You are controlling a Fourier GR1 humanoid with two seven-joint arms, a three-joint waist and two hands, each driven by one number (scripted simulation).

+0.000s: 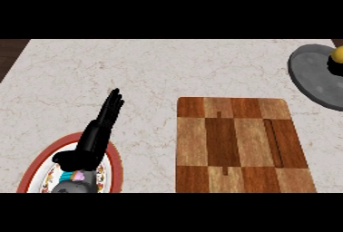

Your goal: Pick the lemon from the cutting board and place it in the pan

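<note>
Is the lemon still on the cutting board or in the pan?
Neither: the right hand still holds the lemon above the pan; the cutting board is bare.

The robot's left hand [94, 136] is matt black all over, with long slender fingers [110, 106] and a stubby rounded thumb [65, 158]. Behind it a short grey cylindrical forearm [72, 185] shows, and beneath the hand small pink and turquoise patches of a plate's pattern, too blurred to identify.
</note>
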